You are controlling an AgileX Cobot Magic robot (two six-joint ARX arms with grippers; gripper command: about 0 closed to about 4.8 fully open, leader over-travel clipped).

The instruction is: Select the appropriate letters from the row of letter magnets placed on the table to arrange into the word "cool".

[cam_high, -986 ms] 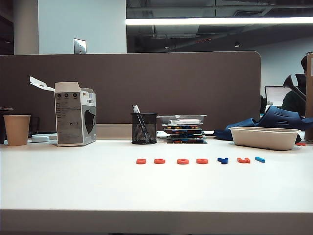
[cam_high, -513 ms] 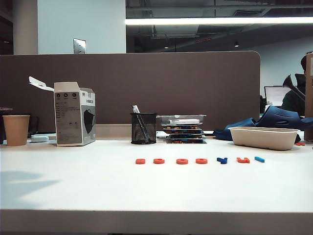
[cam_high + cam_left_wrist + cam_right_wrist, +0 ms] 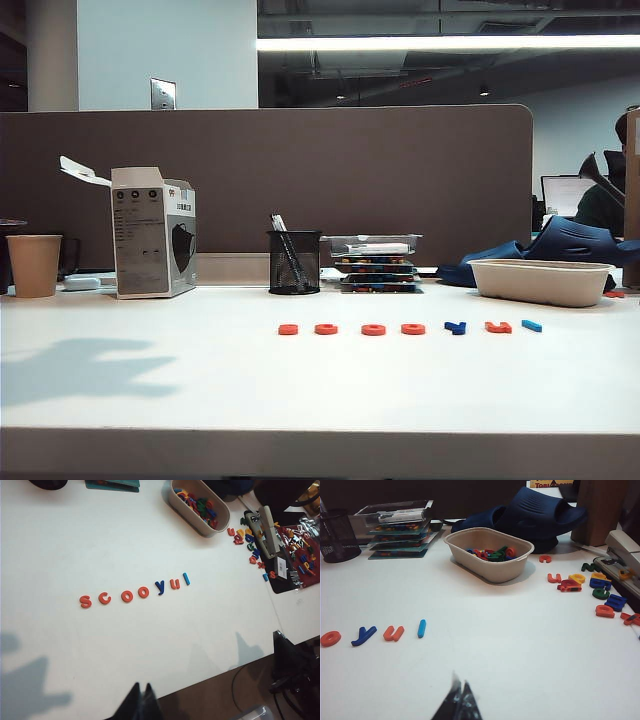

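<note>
The row of letter magnets (image 3: 410, 328) lies across the middle of the white table (image 3: 200, 380). In the left wrist view it reads: orange S (image 3: 85, 601), orange C (image 3: 104, 598), two orange O's (image 3: 127, 596) (image 3: 143, 592), dark-blue Y (image 3: 160, 586), orange U (image 3: 175, 584), light-blue L (image 3: 186, 579). My left gripper (image 3: 142, 687) hangs shut and empty high above the table's front edge, well short of the row. My right gripper (image 3: 460, 685) is shut and empty, nearer than the L (image 3: 421, 628). Neither arm shows in the exterior view.
A beige tray (image 3: 540, 282) of spare letters stands at the back right, with loose letters (image 3: 600, 587) and a stapler (image 3: 267, 530) beyond it. A mesh pen cup (image 3: 294, 262), stacked cases (image 3: 376, 262), a white box (image 3: 153, 232) and a paper cup (image 3: 34, 265) line the back.
An arm's shadow has appeared on the left of the table and grown towards the middle. The letters in the row have not moved.
</note>
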